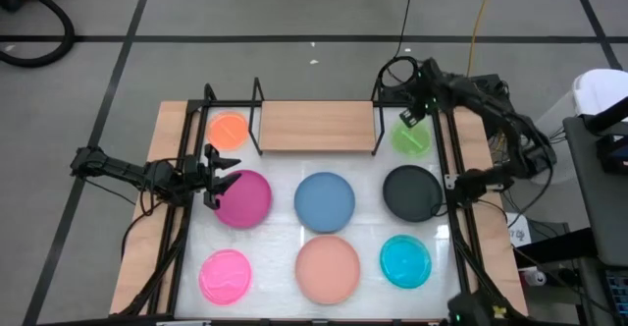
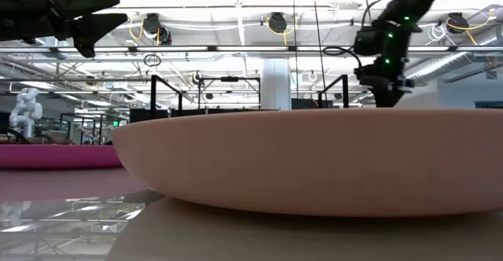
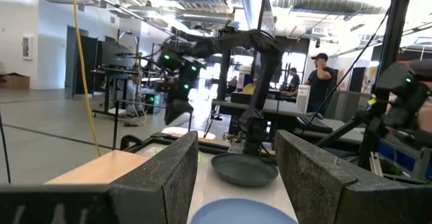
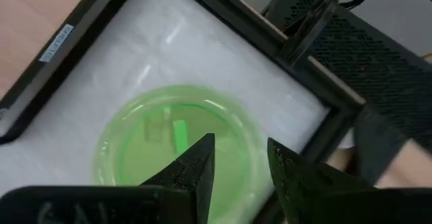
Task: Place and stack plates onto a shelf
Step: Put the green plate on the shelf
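Note:
Eight plates lie flat on the white tabletop: orange (image 1: 229, 130), green (image 1: 410, 136), magenta (image 1: 243, 198), blue (image 1: 325, 201), black (image 1: 412, 192), pink (image 1: 226, 274), salmon (image 1: 328, 268) and cyan (image 1: 405, 262). The shelf (image 1: 319, 127) is a bare wooden board between the orange and green plates. My left gripper (image 1: 224, 177) hangs open, level, above the magenta plate's left edge, facing the blue plate (image 3: 243, 212) and black plate (image 3: 244, 169). My right gripper (image 4: 239, 163) points down, open, over the green plate (image 4: 169, 140). One finger is over the dish and one beyond the rim, clear of it.
Black frame rails (image 1: 453, 218) run along the left and right sides of the tabletop, and one corner (image 4: 317, 96) is close to the green plate. Thin black uprights (image 1: 257, 110) stand at the shelf's ends. The salmon plate (image 2: 314, 159) fills the low view. People stand in the room behind (image 3: 320, 75).

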Available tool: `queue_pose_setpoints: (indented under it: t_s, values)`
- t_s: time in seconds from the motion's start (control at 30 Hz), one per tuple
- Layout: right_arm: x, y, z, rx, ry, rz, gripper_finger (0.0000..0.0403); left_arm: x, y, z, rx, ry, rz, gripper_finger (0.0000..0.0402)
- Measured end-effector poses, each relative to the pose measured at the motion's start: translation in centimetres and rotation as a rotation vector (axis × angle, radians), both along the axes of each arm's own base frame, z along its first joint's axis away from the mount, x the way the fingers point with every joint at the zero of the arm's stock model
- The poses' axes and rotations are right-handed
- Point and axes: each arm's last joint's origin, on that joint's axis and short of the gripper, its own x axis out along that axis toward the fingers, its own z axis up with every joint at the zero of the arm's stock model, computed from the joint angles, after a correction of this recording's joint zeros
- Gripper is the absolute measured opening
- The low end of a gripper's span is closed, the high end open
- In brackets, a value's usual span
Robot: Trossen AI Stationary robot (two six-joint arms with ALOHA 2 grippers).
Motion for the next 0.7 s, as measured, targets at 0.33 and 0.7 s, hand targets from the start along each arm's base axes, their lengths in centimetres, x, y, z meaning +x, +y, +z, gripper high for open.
queue_pose_setpoints:
  t_s: [0.33,0.7]
  values:
    - [0.2,-3.1,-2.3,0.190,0.082,0.105,0.0119,0.0,0.0,0.0,0.000,0.000,0.000,0.0202]
    - [0.5,-3.7,-5.4,0.200,0.053,0.086,0.0118,0.0,0.0,0.0,0.000,0.000,0.000,0.0202]
